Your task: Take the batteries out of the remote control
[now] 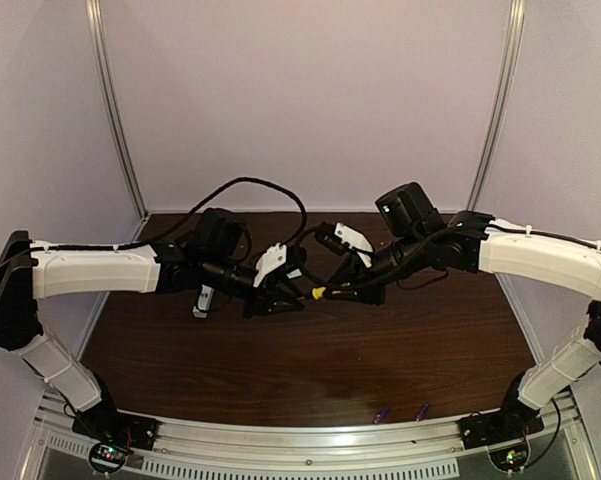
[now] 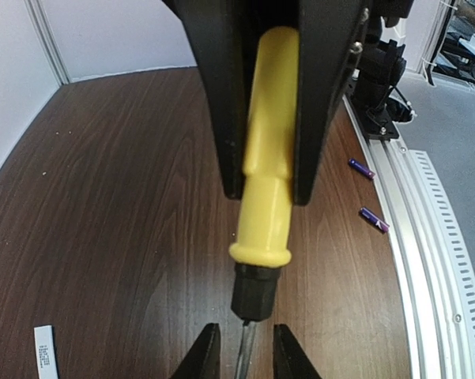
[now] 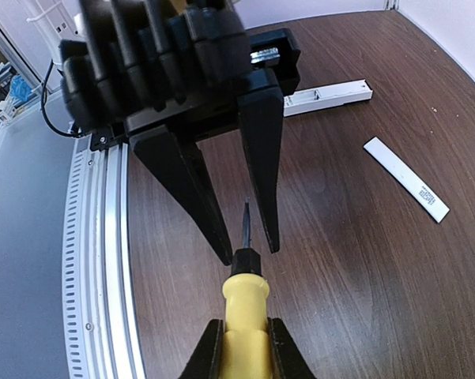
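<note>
Batteries (image 1: 382, 414): both are out, lying loose on the worktop (image 1: 280, 370) at 5 o'clock in the top view, just inside the front rail (image 1: 310, 441), near each other but apart.

Remote control (image 3: 328, 96): flat on the worktop at 1 o'clock in the right wrist view, half behind the left arm. Cover strip (image 3: 405, 178) lies separately at 3 o'clock.

Right pincer (image 3: 245, 347): clamped on the yellow handle of the screwdriver (image 3: 245, 304), fingers tight on both sides.

Left pincer (image 2: 246, 359): narrow opening, straddling the metal shaft. The left wrist view shows a sliver of gap on each side, so no contact that I can see.

View differences:
- Top view: arms meet mid-worktop and the screwdriver bridges them. Jaw gaps are too small to read.
- Left wrist view: shows the batteries at 3 o'clock and a white strip at 7 o'clock.
- Right wrist view: the only clear look at the remote. Batteries are out of frame.
</note>
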